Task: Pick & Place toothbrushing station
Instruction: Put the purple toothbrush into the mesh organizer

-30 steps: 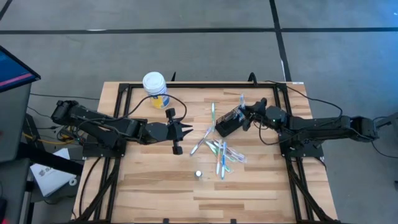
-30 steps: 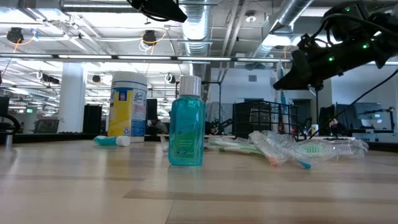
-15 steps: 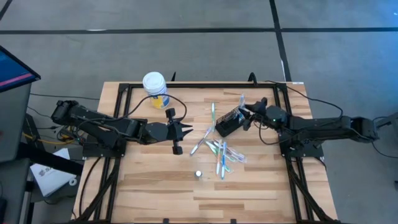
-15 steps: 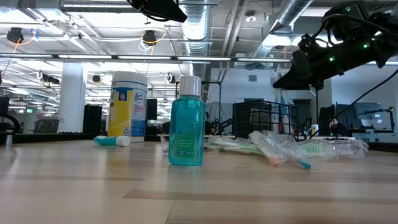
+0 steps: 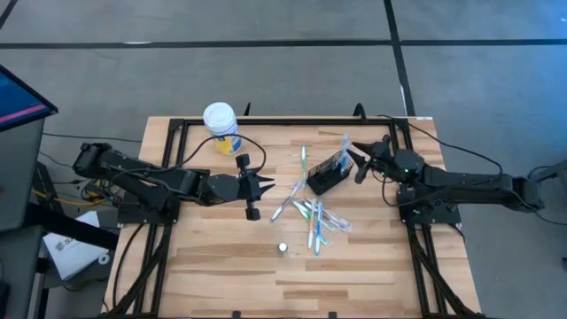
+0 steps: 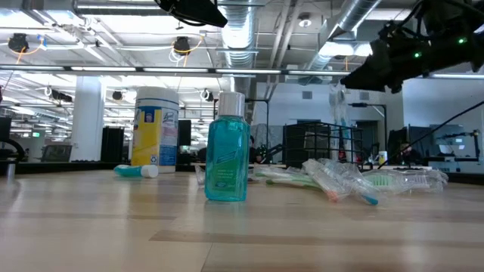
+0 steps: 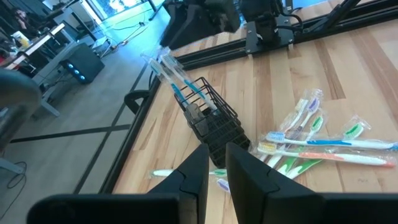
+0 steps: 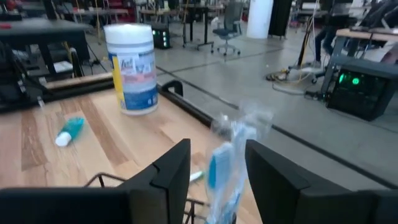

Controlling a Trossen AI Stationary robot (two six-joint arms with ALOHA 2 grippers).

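Two arms are on my screens. Nearest the low camera stands a teal bottle with a silver cap (image 6: 227, 148), upright on the wooden table (image 5: 221, 266). Beyond it, toward three o'clock, I see a loose heap of slim plastic-wrapped toothbrushes (image 5: 314, 217) with white, blue and green handles, lying flat. At about nine o'clock from the bottle lies a small teal tube with a white cap (image 6: 136, 171) on its side, and behind that a white-lidded yellow-and-blue jar (image 5: 221, 127) stands upright.

The small black wire-mesh holder (image 5: 324, 174) sits just past the heap at roughly one o'clock, with two wrapped toothbrushes (image 7: 177, 78) standing tilted inside it. One more toothbrush (image 5: 303, 162) lies alone at the holder's ten o'clock.

The right gripper (image 5: 356, 158) hovers just beside the holder's far end, its fingers (image 8: 163, 171) parted on either side of the wrapped brush tops, not pinching them.

The left gripper (image 5: 266, 188) waits at nine o'clock from the holder, well apart, its fingers (image 7: 252, 177) nearly together with a narrow gap and nothing held.
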